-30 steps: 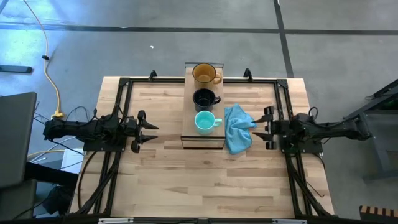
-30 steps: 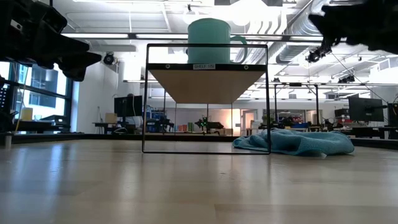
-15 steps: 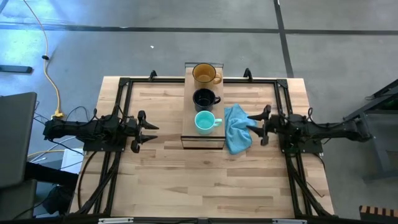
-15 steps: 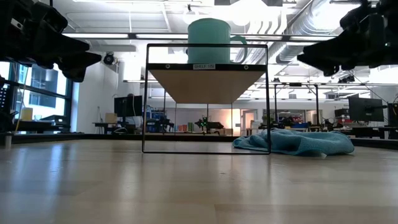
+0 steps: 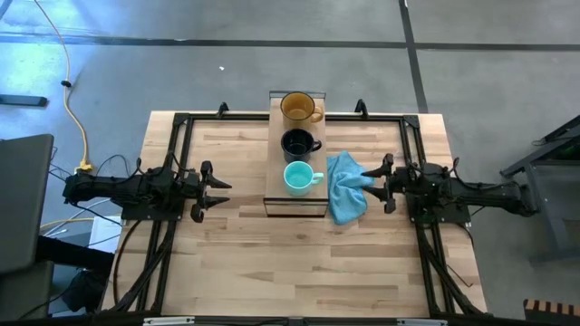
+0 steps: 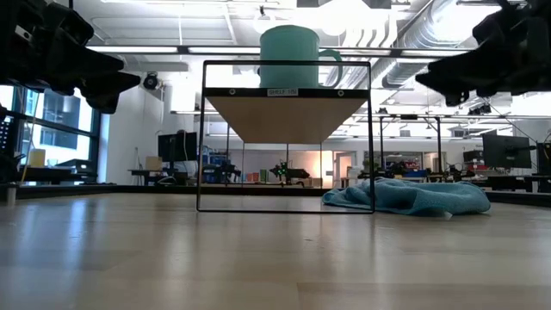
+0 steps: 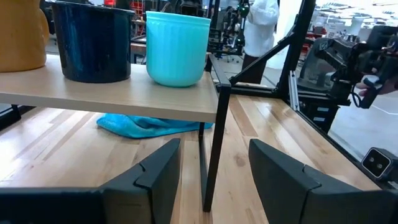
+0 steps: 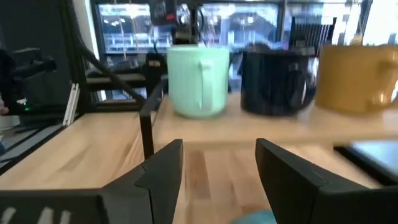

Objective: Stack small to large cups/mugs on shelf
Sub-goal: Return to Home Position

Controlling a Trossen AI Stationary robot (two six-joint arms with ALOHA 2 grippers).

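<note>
Three mugs stand in a row on the shelf, bases on its light-wood top: teal nearest, black in the middle, amber farthest. In the left wrist view they show as amber, black, teal; in the right wrist view as teal, black, amber. My left gripper hovers open left of the shelf. My right gripper hovers open right of it, above the blue cloth.
The blue cloth lies crumpled on the table against the shelf's right side. Dark metal frames run along the table's left, right and far edges. Bare wood stretches between the shelf and the near edge.
My right gripper moved toward the table's left, from beside the cloth to over its right edge, closer to the shelf. It has also turned about its wrist. My left arm and the mugs stayed still.
</note>
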